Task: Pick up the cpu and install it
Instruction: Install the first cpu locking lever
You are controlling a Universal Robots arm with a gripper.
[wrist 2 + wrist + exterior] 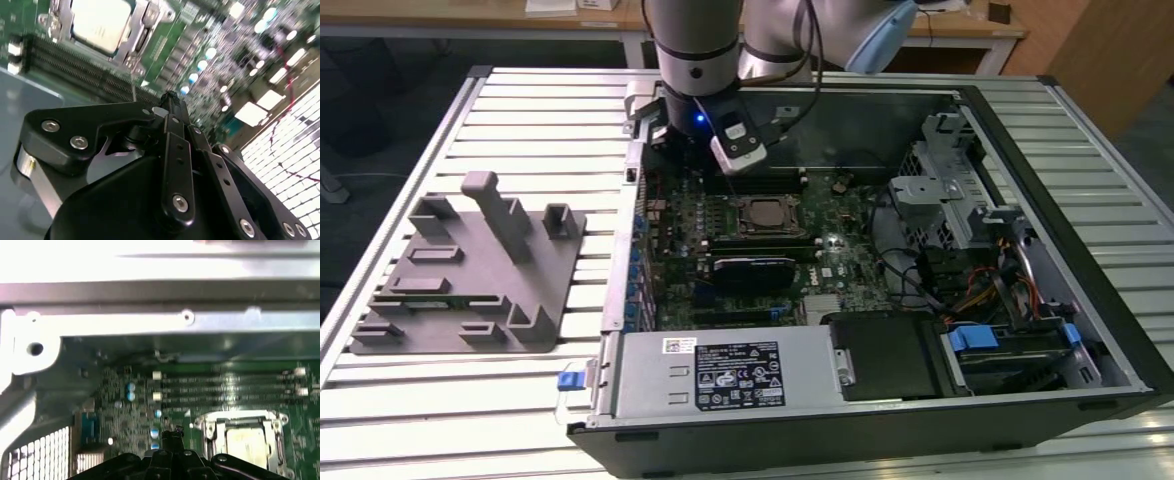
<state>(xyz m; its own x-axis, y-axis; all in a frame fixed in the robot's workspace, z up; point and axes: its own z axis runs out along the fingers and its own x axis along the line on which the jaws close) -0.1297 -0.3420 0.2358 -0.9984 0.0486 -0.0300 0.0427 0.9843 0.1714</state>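
Closest to you, the black linked gripper [170, 97] seems pinched narrow on nothing, as far as this angle lets you judge. Your cpu, the small square chip with a pale silver top [100, 22], lies inside the metal socket frame [137, 35] on the green motherboard [847, 250], apart from the tip. Judge seating by its edges: level, corners aligned, no sideways push.

Exterior view: high vantage, angled steeply down on the open computer case [854, 445], arm [700, 40] at twelve o'clock. Both wrist views: close over the motherboard [125, 410], sighting past the gripper [171, 96]. Shared ground: the socket [735, 216].
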